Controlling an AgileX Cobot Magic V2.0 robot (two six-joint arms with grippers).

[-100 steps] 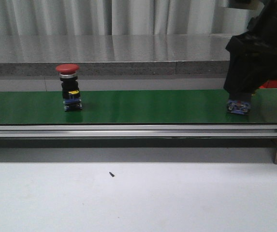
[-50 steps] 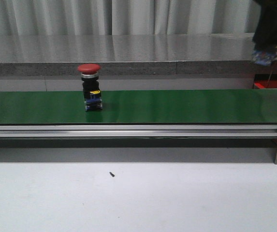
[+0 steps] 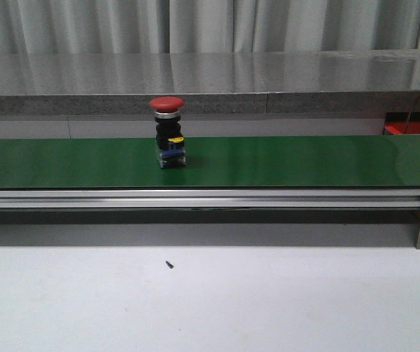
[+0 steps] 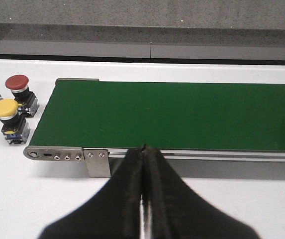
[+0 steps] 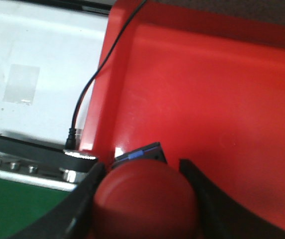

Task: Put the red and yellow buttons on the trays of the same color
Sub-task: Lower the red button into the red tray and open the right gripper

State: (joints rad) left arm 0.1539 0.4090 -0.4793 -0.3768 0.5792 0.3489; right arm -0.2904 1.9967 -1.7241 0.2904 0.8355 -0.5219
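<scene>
One red button (image 3: 168,133) stands upright, cap up, on the belt (image 3: 283,161); left fingers (image 4: 143,199) closed, right fingers (image 5: 85,199) gripping another red-capped button (image 5: 144,201).

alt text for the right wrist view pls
The right gripper holds a red button by its round cap, over the inside of a red tray. Beside the tray lie a black cable and the green conveyor belt's end.

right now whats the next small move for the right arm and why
Probably lower and open the right gripper: it is shut on a red mushroom-head push button held over the red plastic tray, the matching colour.
</scene>
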